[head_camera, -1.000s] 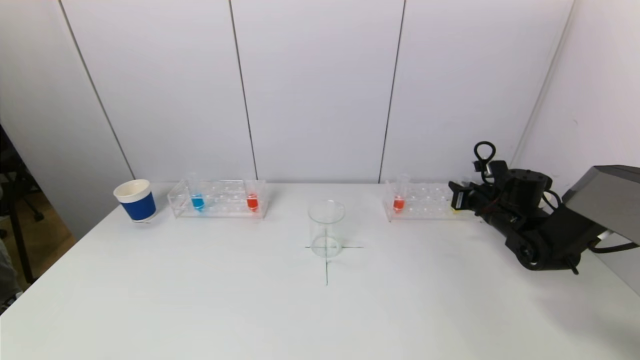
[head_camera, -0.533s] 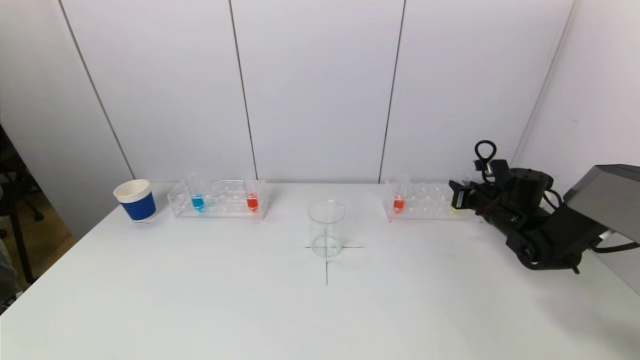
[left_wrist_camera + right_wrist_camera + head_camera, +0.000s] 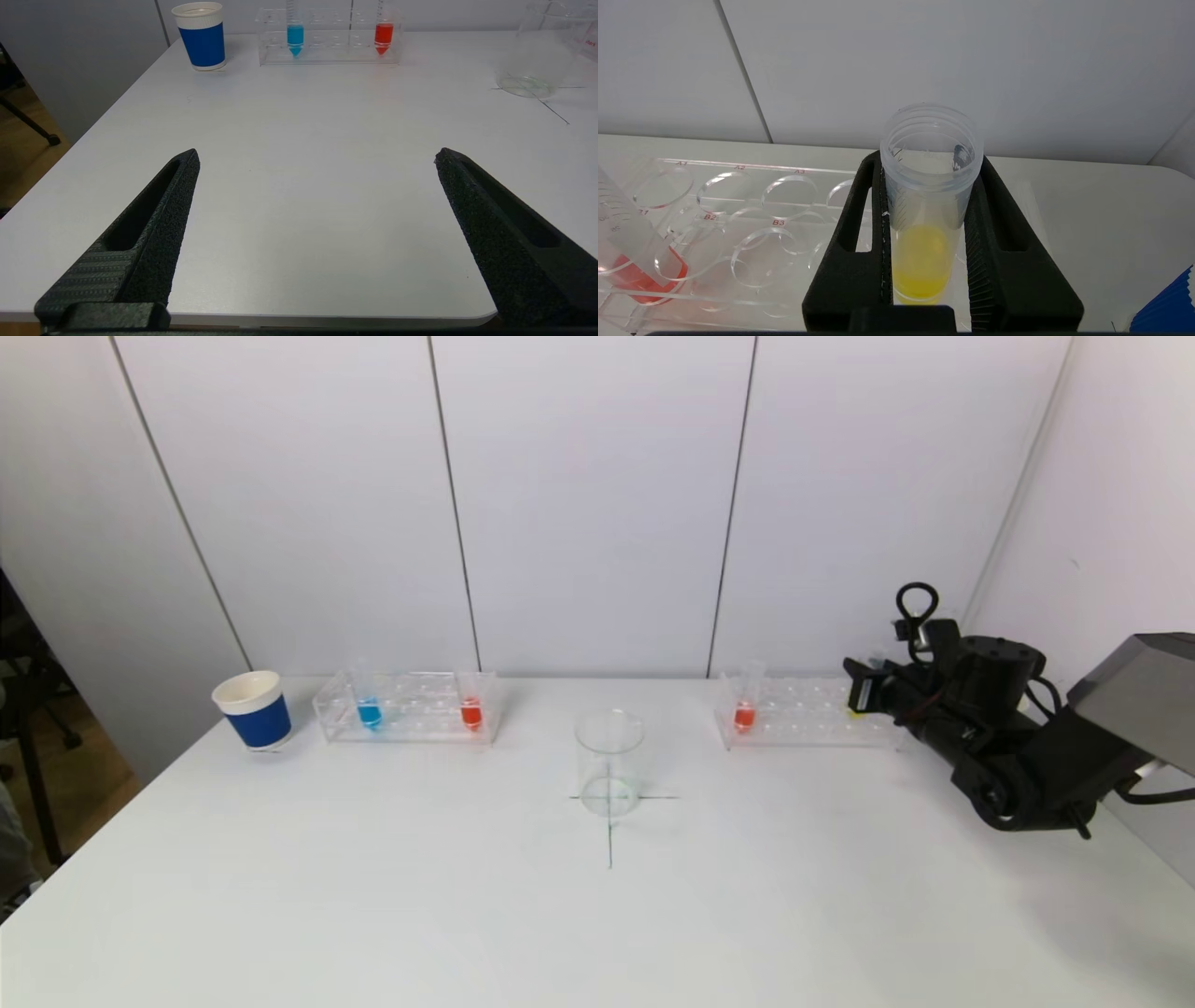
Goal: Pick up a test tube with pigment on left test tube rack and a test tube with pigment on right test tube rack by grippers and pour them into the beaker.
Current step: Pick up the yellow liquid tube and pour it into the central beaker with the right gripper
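The right gripper (image 3: 924, 186) is clamped on a test tube with yellow pigment (image 3: 924, 252) — both black fingers (image 3: 859, 242) press flat against its clear wall, and the open threaded mouth stands above them. In the head view this gripper (image 3: 864, 695) sits at about three o'clock from the beaker (image 3: 610, 761), right at the far end of the right test tube rack (image 3: 803, 714). I cannot tell whether the yellow tube's tip is clear of the rack or not.

One more tube stays in that rack: a test tube with orange-red pigment (image 3: 745, 709) at the end nearest the beaker, leaning a little in its hole when seen from the right wrist.

The beaker is clear and empty of colour, standing on a thin cross mark (image 3: 611, 821) drawn at the middle of the white table (image 3: 373, 896).

At roughly ten o'clock from the beaker lies the left test tube rack (image 3: 408, 709), holding a blue tube (image 3: 369, 709) and a red tube (image 3: 471, 709), both upright and well apart. Just beyond the rack, toward nine o'clock, stands a blue paper cup (image 3: 253, 709).

The left gripper (image 3: 317, 158) hangs near the table's near edge — fingers spread wide, nothing between them.
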Tool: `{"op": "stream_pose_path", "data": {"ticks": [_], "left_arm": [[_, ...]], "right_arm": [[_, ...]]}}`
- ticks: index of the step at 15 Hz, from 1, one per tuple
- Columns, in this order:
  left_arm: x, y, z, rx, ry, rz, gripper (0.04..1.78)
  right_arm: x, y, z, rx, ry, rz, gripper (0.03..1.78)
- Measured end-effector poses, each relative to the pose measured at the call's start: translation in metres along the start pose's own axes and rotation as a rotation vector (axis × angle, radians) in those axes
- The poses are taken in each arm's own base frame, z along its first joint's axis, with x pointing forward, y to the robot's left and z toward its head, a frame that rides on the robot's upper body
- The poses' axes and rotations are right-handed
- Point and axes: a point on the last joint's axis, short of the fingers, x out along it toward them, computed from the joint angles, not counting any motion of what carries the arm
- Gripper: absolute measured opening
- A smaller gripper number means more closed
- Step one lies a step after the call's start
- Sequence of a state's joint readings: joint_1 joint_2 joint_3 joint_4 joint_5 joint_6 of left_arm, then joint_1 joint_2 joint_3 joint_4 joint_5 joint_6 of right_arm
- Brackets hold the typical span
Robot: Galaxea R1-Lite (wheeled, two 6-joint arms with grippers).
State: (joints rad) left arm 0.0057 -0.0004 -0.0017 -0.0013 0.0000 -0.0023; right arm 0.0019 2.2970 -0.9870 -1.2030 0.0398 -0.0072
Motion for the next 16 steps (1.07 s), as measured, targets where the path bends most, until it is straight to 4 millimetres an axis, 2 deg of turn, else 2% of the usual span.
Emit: {"op": "stream_pose_path", "data": {"ticks": [10, 16], "left_arm": [[0.0, 0.0, 0.0, 0.0, 0.0, 0.0, 1.76], [0.0, 0.0, 0.0, 0.0, 0.0, 0.0, 1.76]], "right_arm": [[-0.01, 0.001, 0.031, -0.004, -0.068, 0.001, 0.5], [-0.021, 0.002, 0.061, -0.008, -0.116, 0.006, 0.5]]}}
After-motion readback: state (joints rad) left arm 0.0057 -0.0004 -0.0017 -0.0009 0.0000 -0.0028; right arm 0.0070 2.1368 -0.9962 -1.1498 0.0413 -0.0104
